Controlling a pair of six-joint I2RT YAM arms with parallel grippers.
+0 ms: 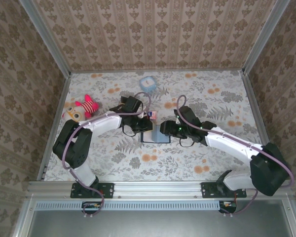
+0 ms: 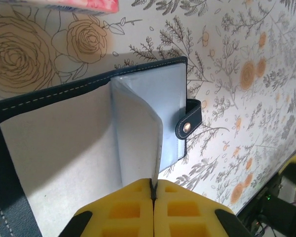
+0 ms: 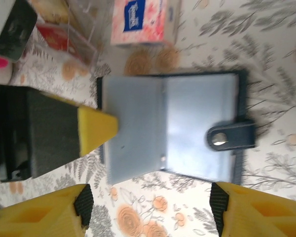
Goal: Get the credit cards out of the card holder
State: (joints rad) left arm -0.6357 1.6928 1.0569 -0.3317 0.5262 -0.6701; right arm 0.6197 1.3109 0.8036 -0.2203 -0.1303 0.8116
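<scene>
The navy card holder (image 1: 156,136) lies open on the floral table, its grey-blue inside (image 3: 187,123) facing up and its snap tab (image 2: 189,123) sticking out at one edge. My left gripper (image 2: 153,183) is shut on the edge of a grey-blue inner flap (image 2: 138,128), lifting it off the case; in the top view the left gripper (image 1: 146,126) sits at the holder's far-left corner. My right gripper (image 3: 152,202) stands open well above the holder's far-right part, nothing between its yellow fingers (image 3: 79,207), and reaches over the case from the right (image 1: 167,131). The credit cards are hidden.
A pink tissue pack (image 3: 143,19) lies just beyond the holder, with a red-and-tan box (image 3: 59,29) beside it. A blue-and-white box (image 1: 148,83) stands further back and a plush toy (image 1: 81,108) lies at the left. Metal rails edge the table (image 1: 237,163).
</scene>
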